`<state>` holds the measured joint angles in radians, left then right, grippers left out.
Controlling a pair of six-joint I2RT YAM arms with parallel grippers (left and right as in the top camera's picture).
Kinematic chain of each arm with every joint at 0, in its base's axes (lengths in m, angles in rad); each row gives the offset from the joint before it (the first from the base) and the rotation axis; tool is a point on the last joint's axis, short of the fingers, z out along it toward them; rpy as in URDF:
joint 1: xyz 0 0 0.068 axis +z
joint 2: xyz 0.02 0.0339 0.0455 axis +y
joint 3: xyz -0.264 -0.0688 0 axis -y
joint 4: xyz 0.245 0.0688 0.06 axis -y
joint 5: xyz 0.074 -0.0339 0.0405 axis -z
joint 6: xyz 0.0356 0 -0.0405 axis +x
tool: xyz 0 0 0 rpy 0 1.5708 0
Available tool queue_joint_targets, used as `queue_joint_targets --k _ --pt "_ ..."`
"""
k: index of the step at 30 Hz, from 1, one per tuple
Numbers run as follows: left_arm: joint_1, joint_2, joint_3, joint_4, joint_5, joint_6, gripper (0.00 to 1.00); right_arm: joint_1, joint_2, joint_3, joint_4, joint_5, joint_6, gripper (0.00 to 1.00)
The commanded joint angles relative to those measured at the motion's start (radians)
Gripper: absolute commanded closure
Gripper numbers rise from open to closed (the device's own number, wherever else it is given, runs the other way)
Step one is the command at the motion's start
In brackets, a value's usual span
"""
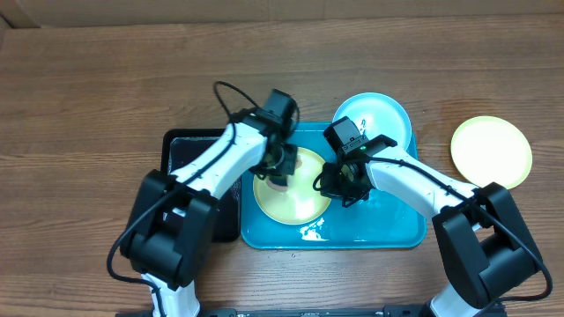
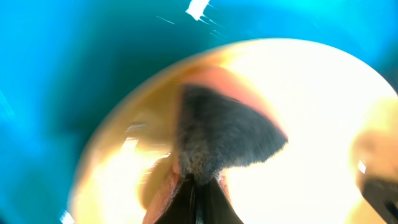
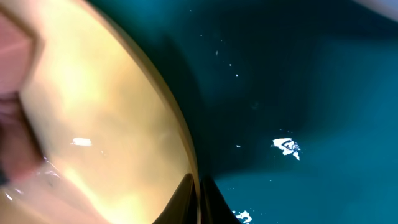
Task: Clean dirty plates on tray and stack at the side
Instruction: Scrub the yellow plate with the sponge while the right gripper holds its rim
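Observation:
A pale yellow-green plate (image 1: 300,201) lies on the cyan-blue tray (image 1: 388,233). My left gripper (image 1: 280,169) is shut on a pink and grey sponge (image 2: 224,134) and presses it on this plate (image 2: 323,106); its jaws (image 2: 200,199) are closed together. My right gripper (image 1: 342,183) is shut on the plate's right rim (image 3: 186,155), with its fingers (image 3: 198,198) either side of the edge. A light cyan plate (image 1: 381,116) rests at the tray's far right corner. A second yellow-green plate (image 1: 491,150) lies on the table to the right.
A smaller black tray (image 1: 189,150) sits against the cyan tray's left side, under my left arm. Wet glints show on the tray floor (image 3: 286,146). The wooden table (image 1: 88,106) surrounds both trays.

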<state>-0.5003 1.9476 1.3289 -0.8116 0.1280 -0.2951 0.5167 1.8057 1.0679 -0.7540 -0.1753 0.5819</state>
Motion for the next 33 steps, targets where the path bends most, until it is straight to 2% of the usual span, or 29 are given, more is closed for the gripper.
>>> queue_joint_targets --k 1,8,14,21,24,29,33 --pt "-0.017 0.05 0.017 -0.018 0.069 0.065 0.96 -0.001 0.003 0.005 0.0 0.017 -0.01 0.96" --pt "-0.017 0.082 0.017 -0.083 0.156 0.103 0.96 -0.001 0.003 0.005 0.0 0.017 -0.009 0.96" --pt "-0.018 0.082 0.017 -0.132 0.341 0.249 0.96 -0.001 0.003 0.005 -0.001 0.017 -0.009 0.96" --pt "-0.018 0.082 0.017 -0.179 0.377 0.329 0.96 -0.001 0.003 0.005 -0.003 0.017 -0.009 0.96" --pt "-0.013 0.082 0.017 -0.177 0.343 0.315 0.96 -0.001 0.003 0.005 -0.003 0.017 -0.009 0.96" --pt "0.014 0.082 0.017 -0.171 0.079 0.1 0.96 -0.001 0.003 0.005 -0.004 0.017 -0.009 0.96" --pt "0.049 0.082 0.017 -0.146 -0.058 0.005 0.96 -0.001 0.003 0.005 -0.004 0.017 -0.009 0.96"
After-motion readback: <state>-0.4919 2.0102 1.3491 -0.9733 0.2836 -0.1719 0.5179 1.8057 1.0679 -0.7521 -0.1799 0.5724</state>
